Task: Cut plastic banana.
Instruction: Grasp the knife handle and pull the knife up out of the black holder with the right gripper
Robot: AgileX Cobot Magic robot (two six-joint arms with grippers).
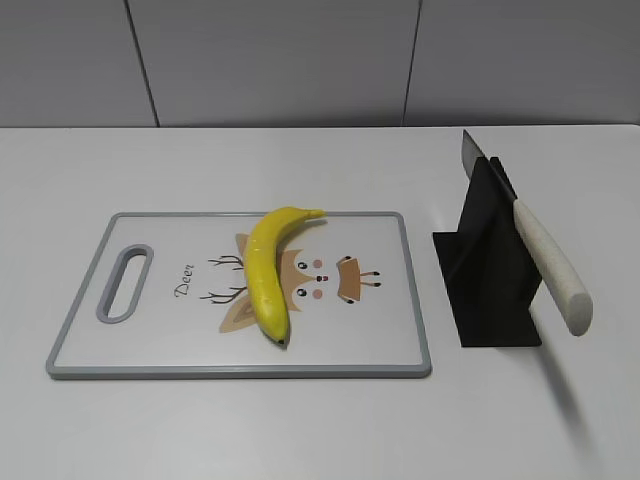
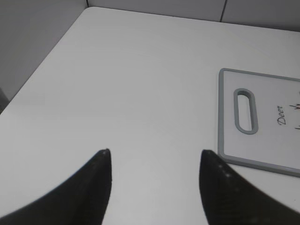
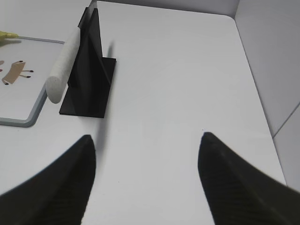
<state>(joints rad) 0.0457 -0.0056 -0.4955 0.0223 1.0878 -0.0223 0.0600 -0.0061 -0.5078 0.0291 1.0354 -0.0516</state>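
The plastic banana [image 1: 268, 270] is whole, curved and glossy yellow. It lies on the white cutting board [image 1: 150, 340] with a grey rim and a deer picture, stem toward the back. Only its stem tip shows in the right wrist view [image 3: 7, 35]. A knife with a white handle [image 1: 552, 268] rests slanted in a black stand [image 1: 490, 290], also in the right wrist view [image 3: 63, 70]. My left gripper [image 2: 154, 154] is open and empty over bare table left of the board [image 2: 225, 117]. My right gripper [image 3: 146, 138] is open and empty, right of the stand [image 3: 91, 75]. Neither gripper shows in the exterior view.
The board has a handle slot [image 1: 125, 282] at its left end. A grey panelled wall [image 1: 300, 60] runs behind the white table. The table's left edge [image 2: 42, 61] and right edge [image 3: 248, 65] are near the grippers.
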